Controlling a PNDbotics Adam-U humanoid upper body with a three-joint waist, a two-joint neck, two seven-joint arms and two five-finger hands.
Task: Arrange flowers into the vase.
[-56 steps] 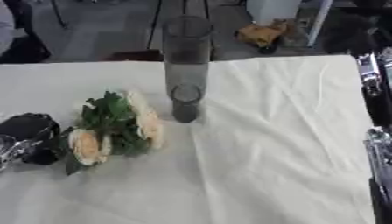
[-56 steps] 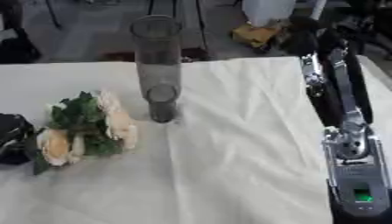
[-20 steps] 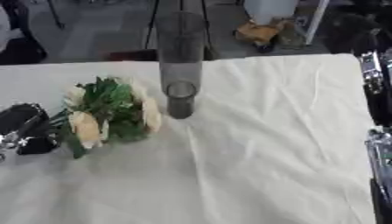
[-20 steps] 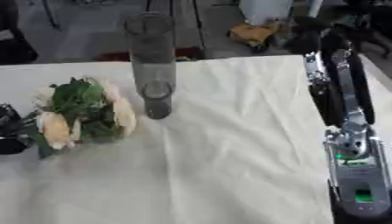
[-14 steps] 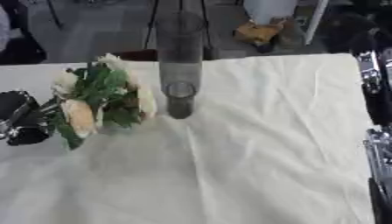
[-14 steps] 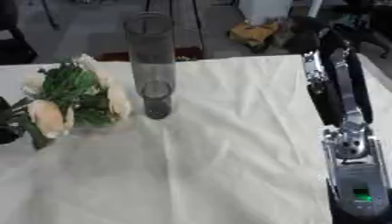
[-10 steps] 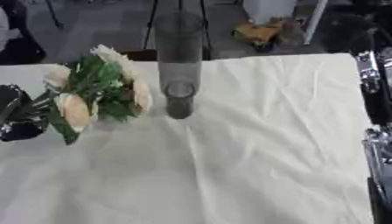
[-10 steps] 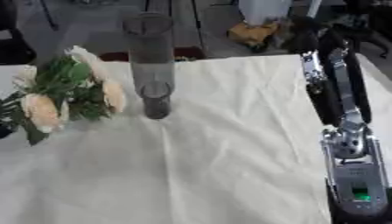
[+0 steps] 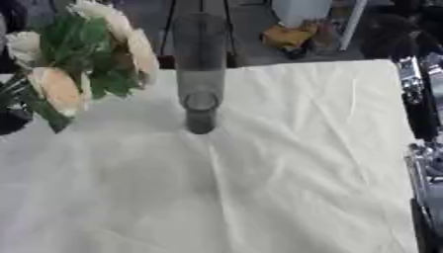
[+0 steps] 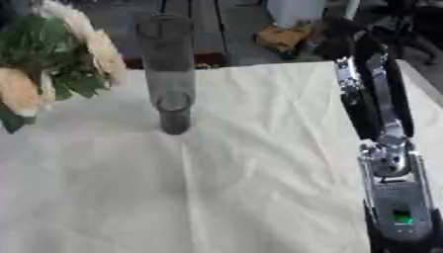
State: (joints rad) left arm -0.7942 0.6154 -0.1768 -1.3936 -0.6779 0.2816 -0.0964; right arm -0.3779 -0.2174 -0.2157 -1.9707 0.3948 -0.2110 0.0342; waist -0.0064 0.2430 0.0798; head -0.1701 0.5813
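We hold the flowers (image 9: 82,59) aloft, left of the vase (image 9: 200,74). The left hand (image 9: 12,118) barely shows, its grasp closed on the flowers. Next: align stems over the vase mouth.

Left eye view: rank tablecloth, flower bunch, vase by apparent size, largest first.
1. Tablecloth, covers most of the frame.
2/3. Flower bunch and vase: the bunch ranks above the vase. The bunch looks wider and about as tall as the vase, but the bunch is raised toward the camera and cut off at the left edge.
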